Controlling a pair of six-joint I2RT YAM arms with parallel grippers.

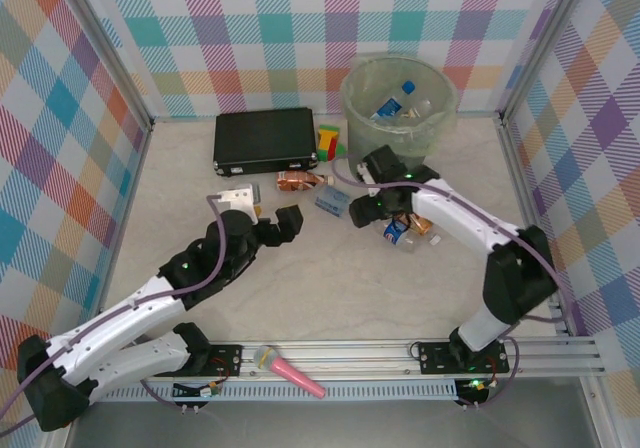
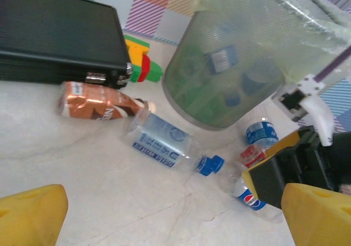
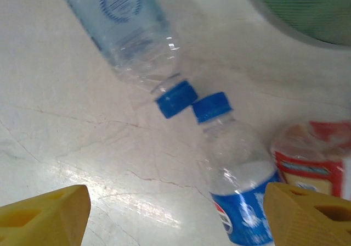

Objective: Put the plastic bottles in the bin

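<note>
The pale-green bin [image 1: 400,103] stands at the back right with several bottles inside. On the table lie a copper-brown bottle [image 1: 300,181], a clear blue-labelled bottle [image 1: 333,201] and a Pepsi bottle [image 1: 397,231]. My right gripper [image 3: 175,216] is open low over the table. The Pepsi bottle [image 3: 241,174] lies between its fingers, close against the right finger [image 3: 310,213], cap to cap with the clear bottle [image 3: 126,21]. A red-labelled bottle [image 3: 312,158] lies just beyond. My left gripper [image 2: 175,218] is open and empty, short of the clear bottle [image 2: 162,141].
A flat black case [image 1: 265,138] lies at the back left, with coloured toy blocks [image 1: 328,140] between it and the bin. A pink stick [image 1: 290,370] rests on the front rail. Checkered walls close in the table on three sides.
</note>
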